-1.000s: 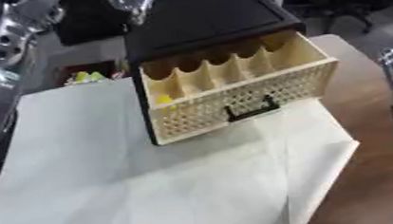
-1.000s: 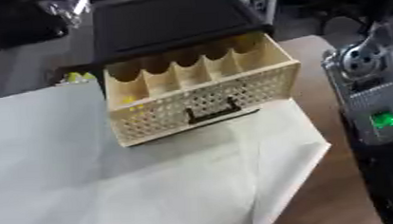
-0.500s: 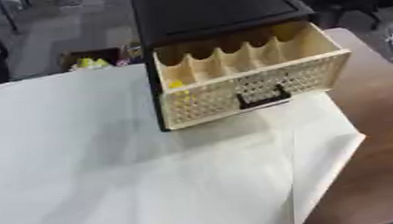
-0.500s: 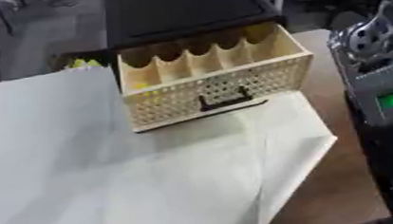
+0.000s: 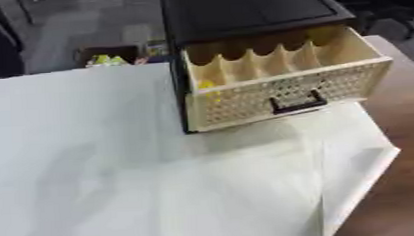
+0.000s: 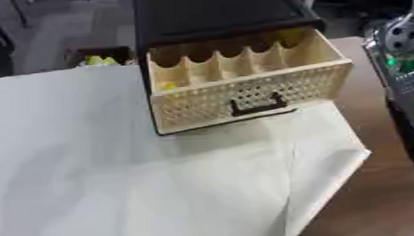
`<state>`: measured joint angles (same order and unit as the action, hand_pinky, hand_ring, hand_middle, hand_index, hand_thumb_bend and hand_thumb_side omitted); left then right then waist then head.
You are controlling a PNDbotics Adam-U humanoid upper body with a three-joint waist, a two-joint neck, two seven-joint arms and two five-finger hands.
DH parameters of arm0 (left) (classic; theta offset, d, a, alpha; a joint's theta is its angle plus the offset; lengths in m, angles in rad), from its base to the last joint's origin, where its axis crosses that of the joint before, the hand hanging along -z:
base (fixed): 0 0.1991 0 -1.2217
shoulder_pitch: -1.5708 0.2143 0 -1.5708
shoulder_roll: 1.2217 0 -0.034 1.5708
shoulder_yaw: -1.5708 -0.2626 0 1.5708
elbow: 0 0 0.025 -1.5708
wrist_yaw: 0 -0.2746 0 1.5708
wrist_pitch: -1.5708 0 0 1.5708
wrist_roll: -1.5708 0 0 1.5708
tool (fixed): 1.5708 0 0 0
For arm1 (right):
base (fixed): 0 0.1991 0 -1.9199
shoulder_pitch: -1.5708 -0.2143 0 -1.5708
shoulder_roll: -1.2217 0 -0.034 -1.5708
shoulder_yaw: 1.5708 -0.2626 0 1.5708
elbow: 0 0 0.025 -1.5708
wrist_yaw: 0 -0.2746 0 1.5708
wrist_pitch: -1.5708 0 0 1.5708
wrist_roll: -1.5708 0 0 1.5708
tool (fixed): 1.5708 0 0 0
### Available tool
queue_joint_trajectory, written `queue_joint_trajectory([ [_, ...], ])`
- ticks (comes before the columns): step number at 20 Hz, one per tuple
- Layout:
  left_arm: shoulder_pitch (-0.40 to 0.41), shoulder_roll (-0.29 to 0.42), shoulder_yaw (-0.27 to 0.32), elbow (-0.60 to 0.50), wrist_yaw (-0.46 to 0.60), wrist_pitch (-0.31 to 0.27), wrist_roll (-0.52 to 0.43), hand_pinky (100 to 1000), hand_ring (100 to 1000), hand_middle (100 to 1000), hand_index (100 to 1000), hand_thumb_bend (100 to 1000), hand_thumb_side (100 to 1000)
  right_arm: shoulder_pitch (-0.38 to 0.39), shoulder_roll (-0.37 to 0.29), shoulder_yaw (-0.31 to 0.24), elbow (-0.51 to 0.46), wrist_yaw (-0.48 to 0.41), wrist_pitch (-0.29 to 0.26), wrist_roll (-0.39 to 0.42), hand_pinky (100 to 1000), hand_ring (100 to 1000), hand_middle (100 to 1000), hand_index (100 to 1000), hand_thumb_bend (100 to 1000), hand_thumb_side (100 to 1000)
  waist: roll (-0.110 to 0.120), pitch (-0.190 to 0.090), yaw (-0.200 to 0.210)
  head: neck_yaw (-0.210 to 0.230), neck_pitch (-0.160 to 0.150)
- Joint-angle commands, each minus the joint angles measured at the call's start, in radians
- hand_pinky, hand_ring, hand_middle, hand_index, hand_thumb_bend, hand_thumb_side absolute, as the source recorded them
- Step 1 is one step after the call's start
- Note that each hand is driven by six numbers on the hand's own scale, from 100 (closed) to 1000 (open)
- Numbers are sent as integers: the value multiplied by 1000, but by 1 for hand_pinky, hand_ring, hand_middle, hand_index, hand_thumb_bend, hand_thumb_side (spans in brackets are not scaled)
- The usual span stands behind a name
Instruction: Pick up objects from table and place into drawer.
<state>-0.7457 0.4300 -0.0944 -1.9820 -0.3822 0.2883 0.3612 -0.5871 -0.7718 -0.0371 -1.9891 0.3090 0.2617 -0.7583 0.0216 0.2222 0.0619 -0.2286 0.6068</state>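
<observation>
The drawer point(image 5: 284, 89) is standing pulled out of its black cabinet point(image 5: 241, 11) at the far side of the worktop point(image 5: 406, 181), over a white sheet point(image 5: 143, 183). Something yellow point(image 5: 206, 85) is lying in its leftmost compartment. Only the right robot hand is showing, at the right edge.

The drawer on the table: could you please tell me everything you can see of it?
The drawer is cream-coloured, looks like plastic, and stands pulled open from a black cabinet. Its front is a perforated lattice with a dark handle in the middle. Inside, upright dividers with scalloped tops split it into narrow compartments; something yellow lies in the leftmost. It sits slightly askew over the white sheet. No hand touches it.
</observation>
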Motion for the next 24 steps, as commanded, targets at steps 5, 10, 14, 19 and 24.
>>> queue_joint_trajectory([
  [5,74,8,43,-18,98,-90,117,581,618,572,835,100,955,7,-163,18,-11,-118,140,289,590,514,475,774,100,1000,-14,-27,4,-23,14],
  [10,130,-12,58,-18,151,-152,175,587,621,574,835,100,973,15,-235,25,-11,-186,173,493,467,457,439,747,100,1000,-23,-36,-2,-30,17],
  [14,162,-18,66,-18,175,-178,189,591,621,573,830,100,980,32,-291,42,-11,-229,182,656,399,457,443,734,100,1000,-31,-41,-9,-31,17],
  [19,180,-19,70,-18,189,-181,185,590,617,570,826,100,982,48,-338,63,-11,-283,188,857,309,420,448,739,100,1000,-35,-47,-16,-31,12],
  [24,183,-17,69,-18,192,-180,176,591,615,570,824,100,982,51,-365,86,-11,-366,151,997,187,387,433,721,100,1000,-36,-52,-20,-32,11],
])
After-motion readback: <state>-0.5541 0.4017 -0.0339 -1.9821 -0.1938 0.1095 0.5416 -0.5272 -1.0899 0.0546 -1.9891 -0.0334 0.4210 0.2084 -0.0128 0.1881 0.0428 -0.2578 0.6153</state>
